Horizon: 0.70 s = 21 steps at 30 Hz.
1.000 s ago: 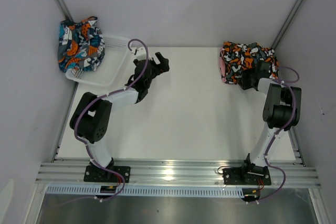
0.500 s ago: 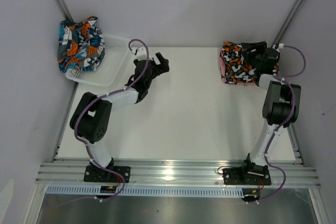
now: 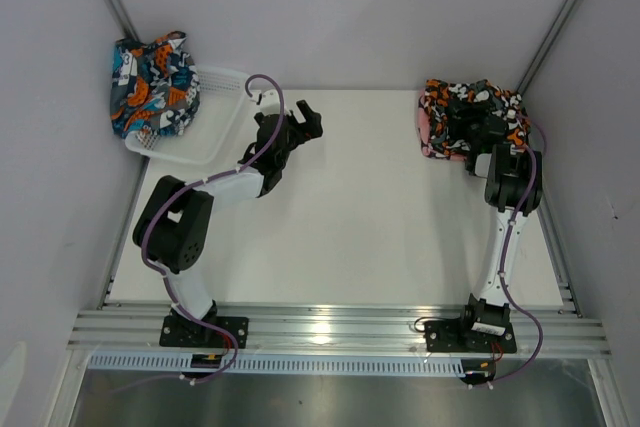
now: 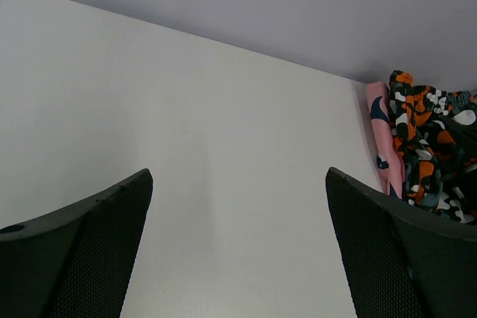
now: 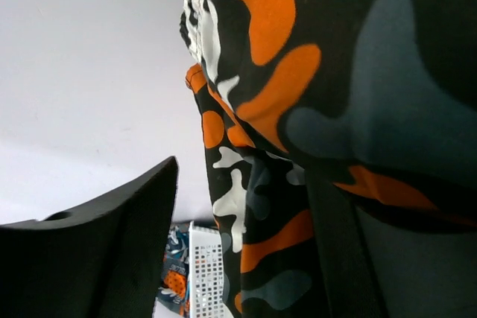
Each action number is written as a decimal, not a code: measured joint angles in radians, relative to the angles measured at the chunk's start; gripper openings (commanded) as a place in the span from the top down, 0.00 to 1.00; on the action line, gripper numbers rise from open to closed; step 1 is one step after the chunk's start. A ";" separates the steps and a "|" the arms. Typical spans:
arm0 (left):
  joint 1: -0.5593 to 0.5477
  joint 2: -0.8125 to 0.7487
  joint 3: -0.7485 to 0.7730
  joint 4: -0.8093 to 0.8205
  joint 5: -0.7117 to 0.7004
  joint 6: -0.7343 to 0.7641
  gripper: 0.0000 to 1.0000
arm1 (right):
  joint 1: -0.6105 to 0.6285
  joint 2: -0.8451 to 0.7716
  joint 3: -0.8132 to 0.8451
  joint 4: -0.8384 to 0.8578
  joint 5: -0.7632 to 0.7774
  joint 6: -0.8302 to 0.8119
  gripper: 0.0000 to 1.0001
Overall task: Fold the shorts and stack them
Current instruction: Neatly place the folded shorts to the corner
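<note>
Black cloth with orange and white blotches fills your right wrist view. The black shorts [image 3: 441,107] lie hard against the right pincer [image 3: 467,119], on top of the pink shorts [image 3: 424,133], whose edge shows just to that pincer's left. One finger [image 5: 97,251] stands far out to the side and the other shows dark against the fabric, so the jaws read as spread wide with nothing pinched. By my judgement that suits pressing the stack square. Your left pincer [image 3: 303,117] hangs wide open and empty above the table [image 3: 370,217]. The mesh basket [image 3: 215,137] is close on its left, and the teal shorts [image 3: 150,87] are draped over the basket's far rim beyond. Bare tabletop runs from the left pincer across to the stack. The right pincer has walls near behind and beside it, so your room to back out lies toward the centre.
</note>
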 measured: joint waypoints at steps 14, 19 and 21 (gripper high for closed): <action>-0.002 0.000 0.000 0.000 0.000 0.004 0.01 | -0.027 -0.154 -0.021 0.001 -0.036 -0.097 0.21; -0.002 0.000 0.000 0.000 0.000 0.004 0.01 | -0.051 -0.170 0.004 0.019 -0.034 -0.097 0.22; -0.002 0.000 0.000 0.001 0.000 0.004 0.01 | -0.061 -0.147 0.031 0.019 -0.030 -0.089 0.21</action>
